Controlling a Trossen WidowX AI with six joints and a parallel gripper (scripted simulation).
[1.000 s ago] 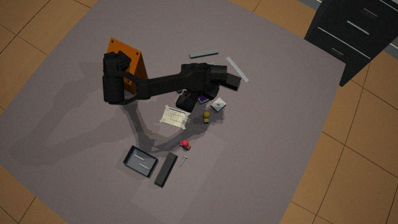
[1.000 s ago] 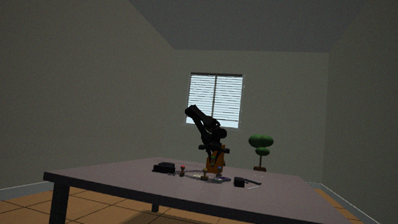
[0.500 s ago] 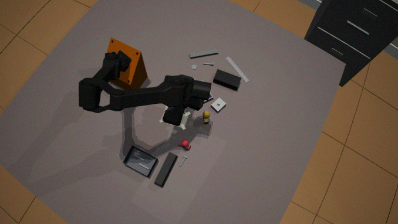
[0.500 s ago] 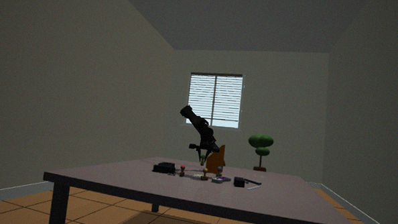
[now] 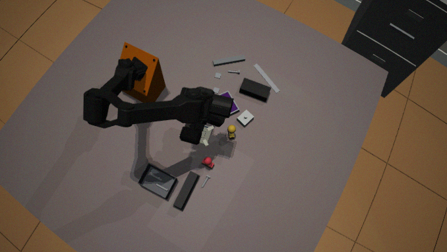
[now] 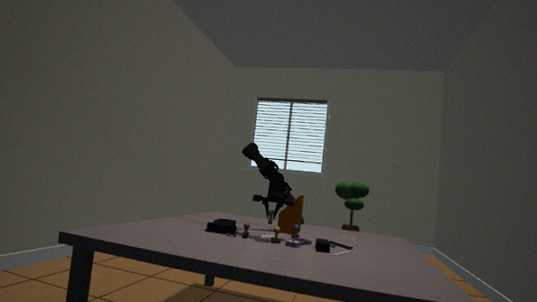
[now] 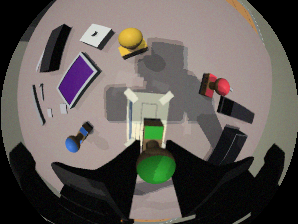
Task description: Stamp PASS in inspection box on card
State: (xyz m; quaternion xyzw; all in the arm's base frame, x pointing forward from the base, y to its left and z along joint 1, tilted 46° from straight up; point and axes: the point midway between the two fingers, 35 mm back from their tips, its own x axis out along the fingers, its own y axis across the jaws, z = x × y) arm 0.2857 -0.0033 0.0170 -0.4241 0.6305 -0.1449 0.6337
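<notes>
My gripper (image 6: pixel 270 217) (image 7: pixel 153 144) is shut on the green-knobbed stamp (image 6: pixel 271 211) (image 7: pixel 156 170), held upright above the card. The cream card (image 5: pixel 206 134) (image 7: pixel 164 121) lies flat, taped at its corners; in the wrist view the stamp hides its lower part, and a printed box outline shows beyond the stamp with no print visible in it. The stamp's underside is hidden. The purple ink pad (image 5: pixel 235 106) (image 7: pixel 77 80) lies open beside its pale lid (image 5: pixel 245 116) (image 7: pixel 96 37).
A yellow stamp (image 5: pixel 231 128) (image 7: pixel 131 39), a red stamp (image 5: pixel 208 160) (image 7: pixel 222 86) and a blue stamp (image 6: pixel 296 228) (image 7: pixel 72 145) stand around the card. A black block (image 5: pixel 254 90), a black bar (image 5: pixel 186 191), a tray (image 5: pixel 144 173) and an orange wedge (image 6: pixel 290 217) are also there.
</notes>
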